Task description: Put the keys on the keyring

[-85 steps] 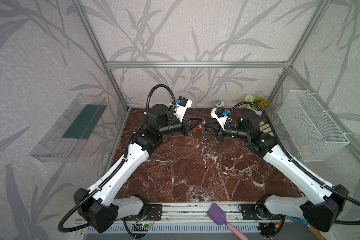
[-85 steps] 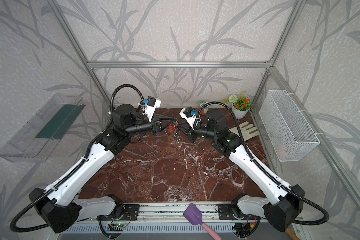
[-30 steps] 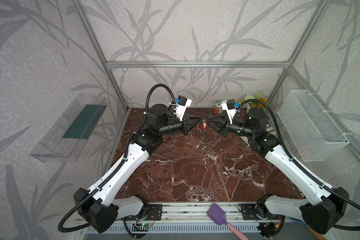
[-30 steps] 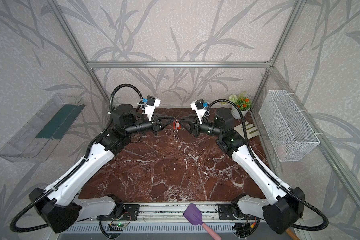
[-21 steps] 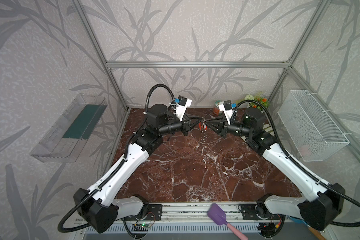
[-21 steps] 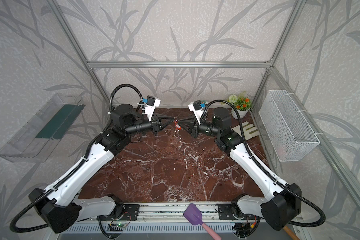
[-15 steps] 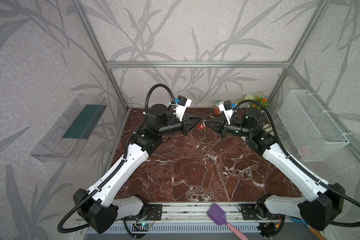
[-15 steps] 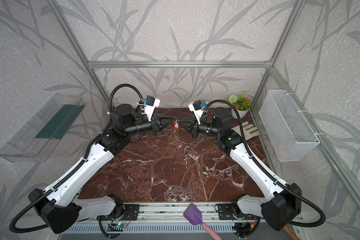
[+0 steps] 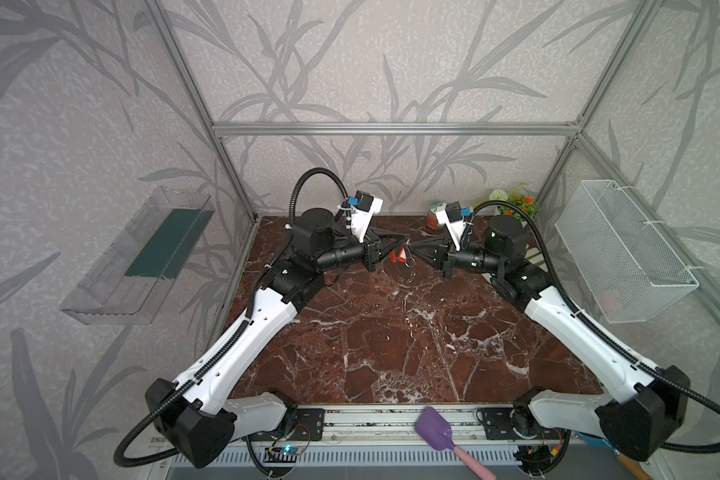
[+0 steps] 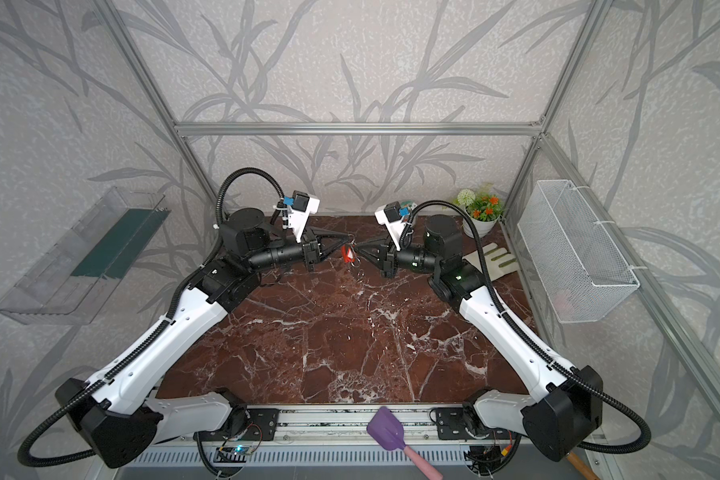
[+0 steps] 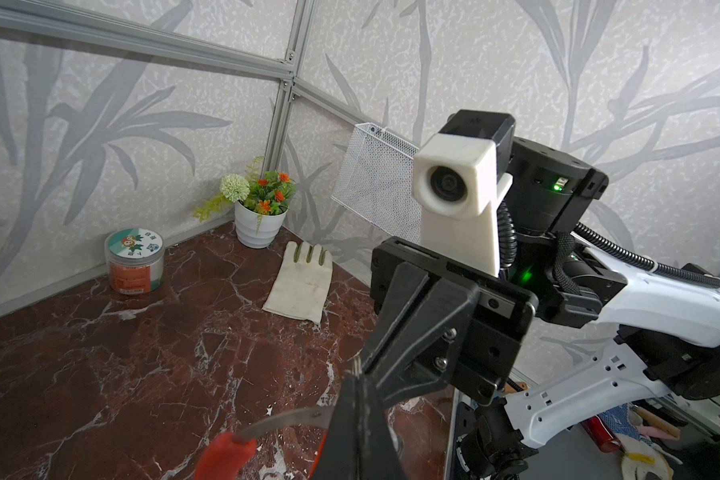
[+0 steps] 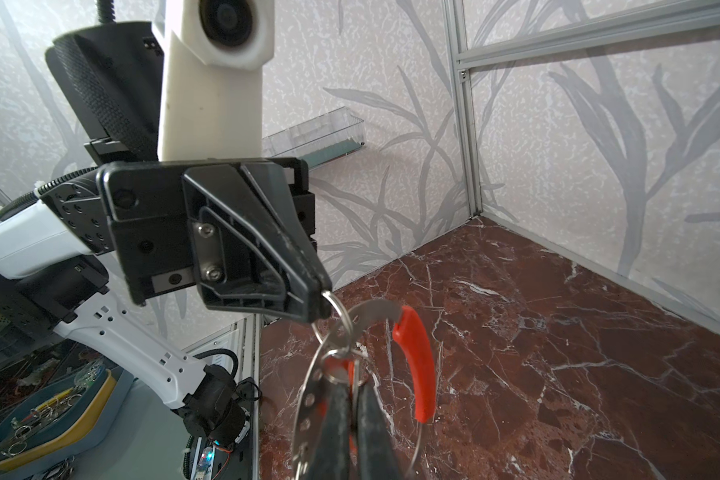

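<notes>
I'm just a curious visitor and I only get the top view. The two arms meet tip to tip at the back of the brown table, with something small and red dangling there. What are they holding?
Observer: The right wrist camera shows the left gripper shut on a small metal ring.
Operator: And the red bit?
Observer: There are two red things. One is the red part of a big silvery hoop with holes along its band. The hoop seems to hang from that ring.
Operator: And the other?
Observer: A red tag. It shows between the shut fingers of the right gripper.
</notes>
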Available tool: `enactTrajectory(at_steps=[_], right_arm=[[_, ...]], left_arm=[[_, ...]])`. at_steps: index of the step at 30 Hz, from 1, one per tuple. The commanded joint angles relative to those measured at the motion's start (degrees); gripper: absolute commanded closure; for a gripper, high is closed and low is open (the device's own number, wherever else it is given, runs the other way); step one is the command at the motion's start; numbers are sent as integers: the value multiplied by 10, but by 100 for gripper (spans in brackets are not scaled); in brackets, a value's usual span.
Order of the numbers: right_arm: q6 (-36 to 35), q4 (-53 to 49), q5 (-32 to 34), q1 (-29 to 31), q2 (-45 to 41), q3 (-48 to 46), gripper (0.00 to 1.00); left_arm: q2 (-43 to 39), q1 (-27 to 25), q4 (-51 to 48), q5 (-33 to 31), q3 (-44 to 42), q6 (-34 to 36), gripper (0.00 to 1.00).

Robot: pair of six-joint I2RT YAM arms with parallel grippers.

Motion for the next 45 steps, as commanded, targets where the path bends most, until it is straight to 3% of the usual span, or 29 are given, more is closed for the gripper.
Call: enactTrajectory(at_steps=[1,7,18,23,36,45], right_arm=[[-7,-19,-18,7,5,8,91],[14,17,25,-10,-21,-15,76],[84,115,38,-32,-37,-26,71],[128,160,10,-28,-5,-1,71],[132,150,-29,-13,23,11,73],[132,147,-34,-6,23,12,90]], left_arm=[[-15,1,37,7,2,-7,100],[-19,1,39,-3,-6,-6,100],[-10,1,50,0,-3,-12,100],[-6,1,50,8,0,-16,100],[-7,1,50,7,3,-18,100],[-5,0,50,15,3,-21,100]])
